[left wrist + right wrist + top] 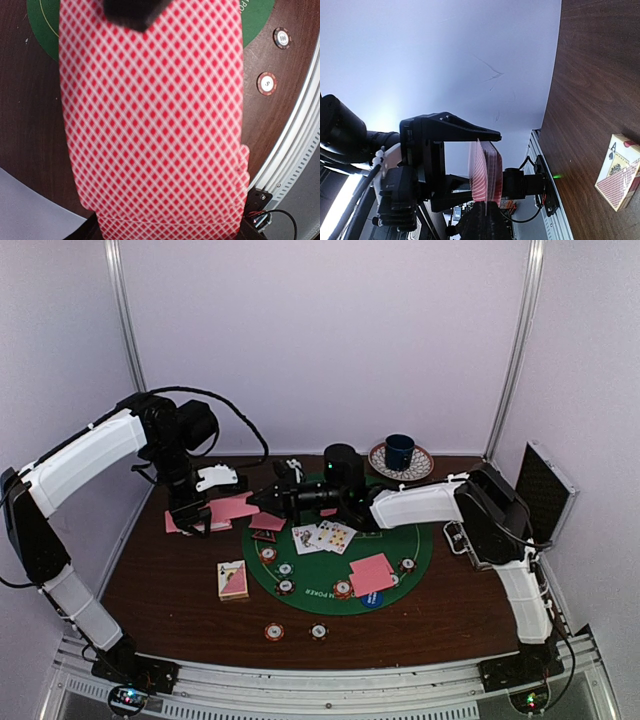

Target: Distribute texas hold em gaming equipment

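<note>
A stack of pink-backed cards is held off the worktop at the left of centre in the top view, between the two hands. The left hand is clenched on the stack's left end. The right hand reaches in from the right, its tip closed on the stack's opposite edge. In the left wrist view the diamond-patterned backs fill most of the frame, with a dark right fingertip lying over their top edge. In the right wrist view the stack shows edge-on at lower centre, running down into that hand's own fingers.

Just right of the held stack, on the green mat at frame centre, lie a few face-up cards, a single pink-backed card and a pink-backed pile toward the mat's lower right. Several poker chips sit around the mat's rim, and a blue button disc lies just below the pile. Two more chips rest on bare wood below the mat. A card box lies on the worktop just left of the mat.

At the back, right of centre, a blue mug stands on a patterned saucer. A silver-edged case stands at the right edge.
</note>
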